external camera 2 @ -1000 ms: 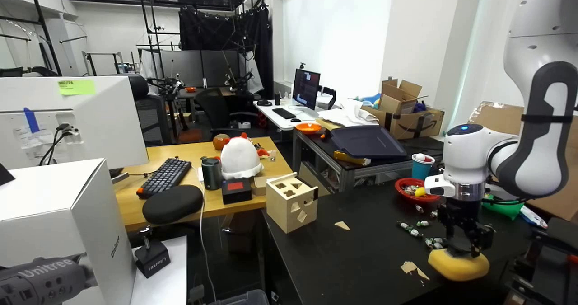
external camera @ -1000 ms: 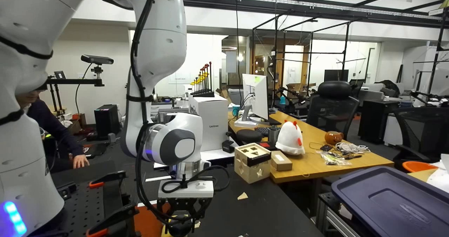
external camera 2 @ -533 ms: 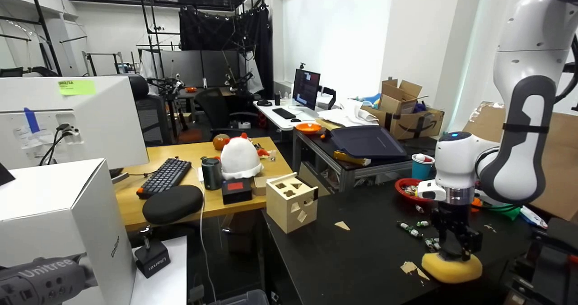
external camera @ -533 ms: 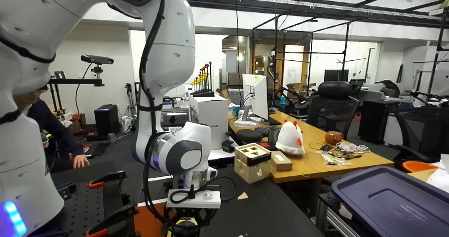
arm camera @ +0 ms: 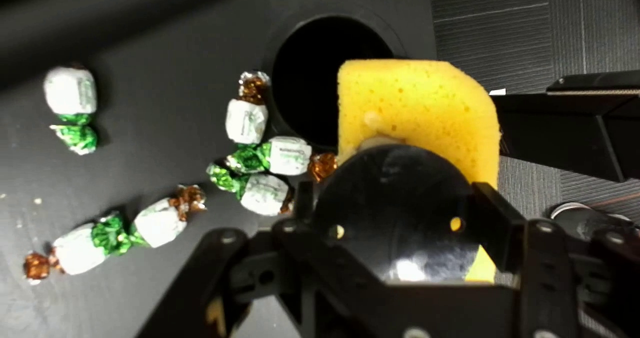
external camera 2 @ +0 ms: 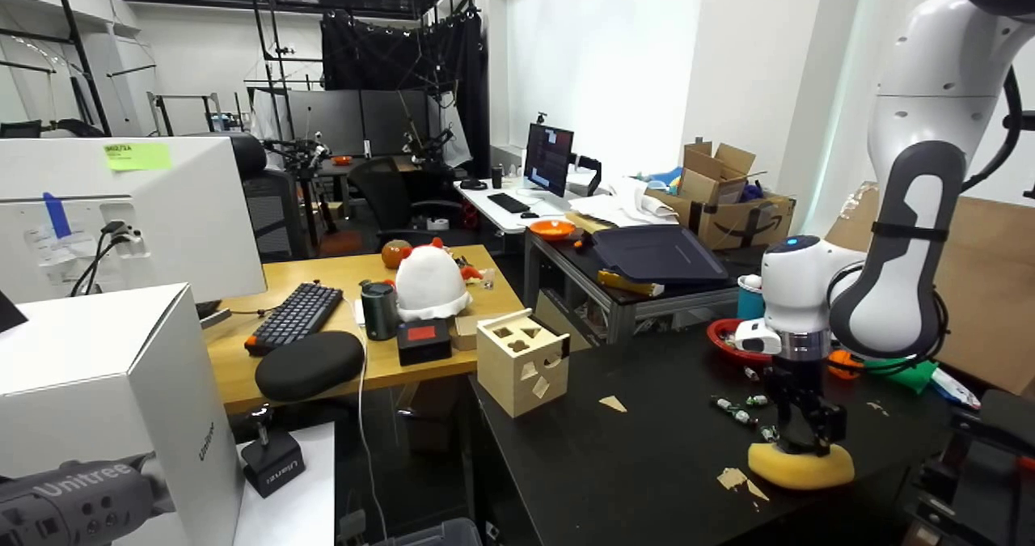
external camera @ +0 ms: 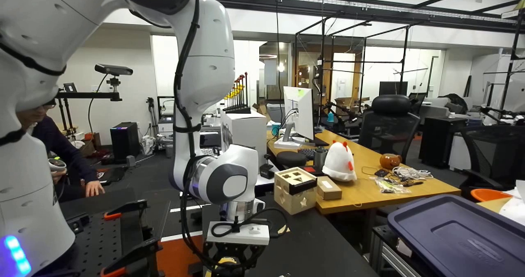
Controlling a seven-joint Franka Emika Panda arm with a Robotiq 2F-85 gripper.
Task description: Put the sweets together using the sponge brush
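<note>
Black and smooth-looking, the worktop (external camera 2: 639, 481) should let things slide easily. Near its edge the hand (arm camera: 402, 213) is clamped, from either side, on the dark handle (arm camera: 392, 185) of the sponge brush (external camera 2: 800, 468). That seems the right place to hold: the handle looks stiff and rounded, with a gloss (so it might twist under a sideways shove), while the yellow sponge (arm camera: 420, 102) below looks soft and light and would probably squash if pinched. Whether it presses on the worktop I cannot tell. Beside it a round hole (arm camera: 310, 80) opens, partly hidden by the sponge in the wrist view. Smallest are the sweets (arm camera: 290, 155): three huddle beside the hole, one with its brown twist just at the sponge's corner; a pair (arm camera: 111, 234) lies end to end farther off, and one (arm camera: 71, 91) lies apart. Probably light, firm and slick, they should move under a low, gentle sweep away from that hole.
</note>
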